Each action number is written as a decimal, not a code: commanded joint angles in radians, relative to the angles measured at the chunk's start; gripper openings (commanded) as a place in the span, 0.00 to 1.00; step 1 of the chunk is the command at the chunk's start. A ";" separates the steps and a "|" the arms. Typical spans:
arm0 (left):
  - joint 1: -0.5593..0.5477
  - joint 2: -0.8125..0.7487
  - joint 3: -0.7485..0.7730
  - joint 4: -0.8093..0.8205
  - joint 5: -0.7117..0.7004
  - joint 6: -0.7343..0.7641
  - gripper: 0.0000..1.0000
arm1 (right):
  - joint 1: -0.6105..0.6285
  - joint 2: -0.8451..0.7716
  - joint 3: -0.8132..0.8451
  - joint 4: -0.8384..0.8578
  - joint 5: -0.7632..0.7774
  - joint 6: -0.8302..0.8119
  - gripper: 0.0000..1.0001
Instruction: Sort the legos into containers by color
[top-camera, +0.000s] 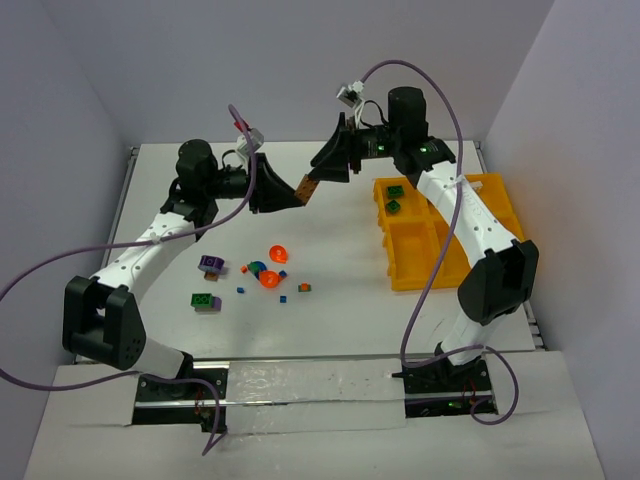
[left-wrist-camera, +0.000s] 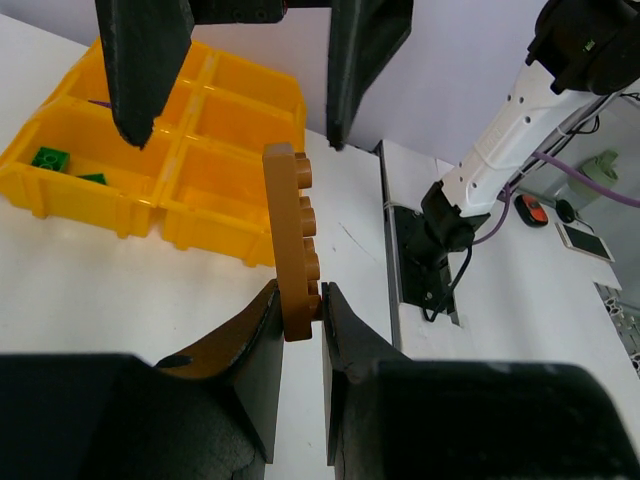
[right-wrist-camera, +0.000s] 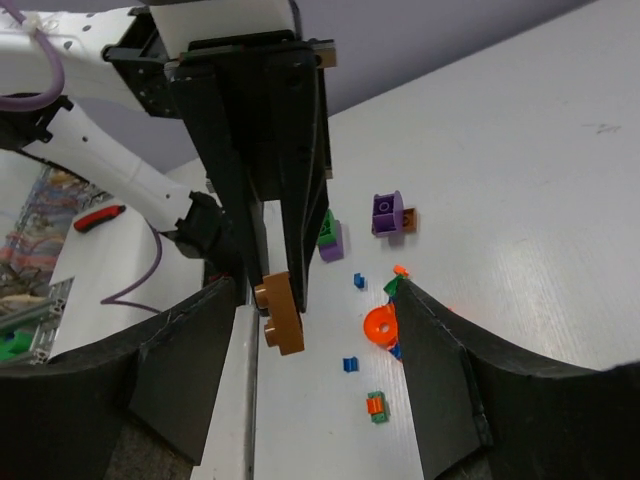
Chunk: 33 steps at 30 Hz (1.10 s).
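Note:
My left gripper (top-camera: 292, 194) is shut on a brown studded brick (top-camera: 309, 187) and holds it high above the table. In the left wrist view the brick (left-wrist-camera: 293, 245) stands upright between my fingers (left-wrist-camera: 345, 330). My right gripper (top-camera: 325, 170) is open, its jaws spread either side of the brick without touching it; the brick (right-wrist-camera: 279, 313) hangs between them. The yellow-orange tray (top-camera: 440, 272) holds two green bricks (top-camera: 395, 198) in a far left compartment. Loose on the table lie a purple brick (top-camera: 211, 263), a green-on-purple brick (top-camera: 205, 301) and orange dishes (top-camera: 270, 279).
Tiny blue bits (top-camera: 241, 291) and an orange-green bit (top-camera: 303, 288) lie near the dishes. Grey walls close the table's back and sides. The right arm's white link (top-camera: 470, 215) passes over the tray. Cables loop beside both arms.

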 joint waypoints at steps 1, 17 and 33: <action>-0.004 0.006 0.042 0.071 0.044 -0.003 0.00 | 0.020 0.000 0.058 -0.107 -0.060 -0.123 0.71; -0.004 0.010 0.065 -0.008 0.007 0.018 0.43 | 0.039 0.040 0.155 -0.342 0.030 -0.263 0.00; 0.129 -0.088 0.039 -0.392 -0.223 0.337 0.99 | -0.578 -0.037 0.204 -1.107 0.555 -0.870 0.00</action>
